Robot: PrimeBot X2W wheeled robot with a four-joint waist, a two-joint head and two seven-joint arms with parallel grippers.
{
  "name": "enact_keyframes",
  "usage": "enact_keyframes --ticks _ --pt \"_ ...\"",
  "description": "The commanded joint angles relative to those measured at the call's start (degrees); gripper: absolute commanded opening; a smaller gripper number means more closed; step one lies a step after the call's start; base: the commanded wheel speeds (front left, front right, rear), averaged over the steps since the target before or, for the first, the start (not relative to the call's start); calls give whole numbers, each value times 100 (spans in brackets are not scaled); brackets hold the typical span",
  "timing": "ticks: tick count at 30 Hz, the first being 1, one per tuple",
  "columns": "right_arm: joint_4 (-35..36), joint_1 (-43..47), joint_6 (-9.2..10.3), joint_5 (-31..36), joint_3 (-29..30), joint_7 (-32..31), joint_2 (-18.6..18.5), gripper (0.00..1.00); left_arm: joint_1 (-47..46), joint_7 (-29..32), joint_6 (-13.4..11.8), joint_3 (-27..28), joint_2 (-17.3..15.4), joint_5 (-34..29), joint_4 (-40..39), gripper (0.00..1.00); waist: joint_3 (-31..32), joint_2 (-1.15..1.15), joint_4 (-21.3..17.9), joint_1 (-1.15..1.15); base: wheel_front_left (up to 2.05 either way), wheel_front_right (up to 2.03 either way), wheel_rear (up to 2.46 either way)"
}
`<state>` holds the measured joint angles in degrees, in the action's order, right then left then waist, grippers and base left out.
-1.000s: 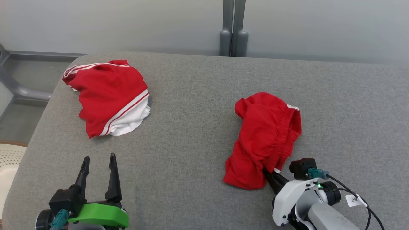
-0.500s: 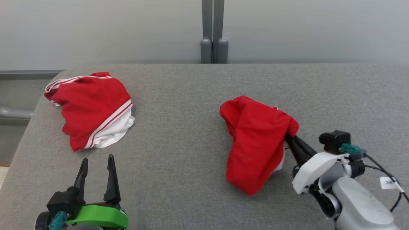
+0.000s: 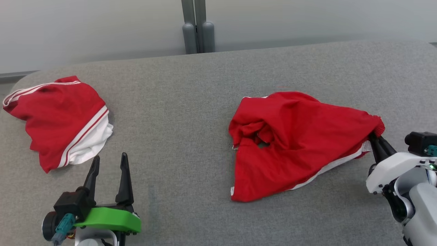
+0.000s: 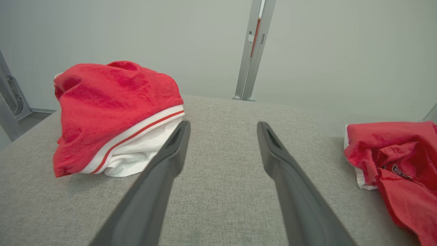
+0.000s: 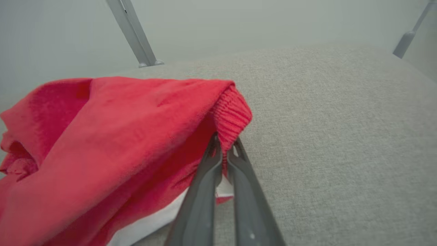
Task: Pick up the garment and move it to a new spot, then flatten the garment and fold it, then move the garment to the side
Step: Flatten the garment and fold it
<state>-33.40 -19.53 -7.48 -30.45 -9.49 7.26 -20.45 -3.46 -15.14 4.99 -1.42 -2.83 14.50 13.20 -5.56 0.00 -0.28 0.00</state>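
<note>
Garment (image 3: pixel 300 147) lies at three o'clock on our grey surface (image 3: pixel 191 102), its ribbed corner pinched tight in our right gripper (image 3: pixel 375 139). We should lift clear before carrying. Our left gripper (image 3: pixel 109 160), at seven o'clock, gapes empty.

Your left hand (image 3: pixel 110 156) has two long black fingers (image 3: pixel 124 181) on a bright green bracket (image 3: pixel 109 220) with a teal plug (image 3: pixel 64 225), and your right hand (image 3: pixel 372 137) has a white shell (image 3: pixel 389 165) with a tiny green light (image 3: pixel 431 166).

Grey fabric tabletop (image 3: pixel 191 102), pale wall (image 3: pixel 307 20), grey upright post (image 3: pixel 189 37)
</note>
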Motion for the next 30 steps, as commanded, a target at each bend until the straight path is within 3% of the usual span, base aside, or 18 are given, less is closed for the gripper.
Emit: enact_keyframes --ticks 1,6,7,8,9,19,25,30 --pt "-145 -3 -2 97 80 52 -13 0 -136 -1 22 7 -11 -32 6 100 -210 0 -116 0 0 0 0" --pt "-726 -121 -2 227 291 223 101 0 -243 -1 63 15 -12 -59 62 100 -325 0 -106 0 0 0 0" --pt "-826 -139 -2 260 306 254 127 11 -253 -1 61 11 -12 -63 73 100 -322 0 -103 0 0 0 0" --pt "-942 -154 -2 303 295 283 165 65 -261 -1 67 1 -12 -66 93 100 -299 0 -97 0 0 0 0" --pt "-1013 -166 -2 292 274 297 211 100 -256 -1 71 -3 -12 -68 110 100 -272 0 -94 0 0 0 0" --pt "-1101 43 -2 413 104 524 178 100 -22 -1 29 40 -12 23 162 100 266 0 -131 0 0 0 0" --pt "-394 365 -2 632 357 663 194 100 156 -1 -33 86 -12 83 66 100 512 0 -144 0 0 0 0" --pt "595 685 -2 894 500 756 473 100 247 -1 -81 85 -13 128 -42 100 607 0 -103 0 0 0 0"
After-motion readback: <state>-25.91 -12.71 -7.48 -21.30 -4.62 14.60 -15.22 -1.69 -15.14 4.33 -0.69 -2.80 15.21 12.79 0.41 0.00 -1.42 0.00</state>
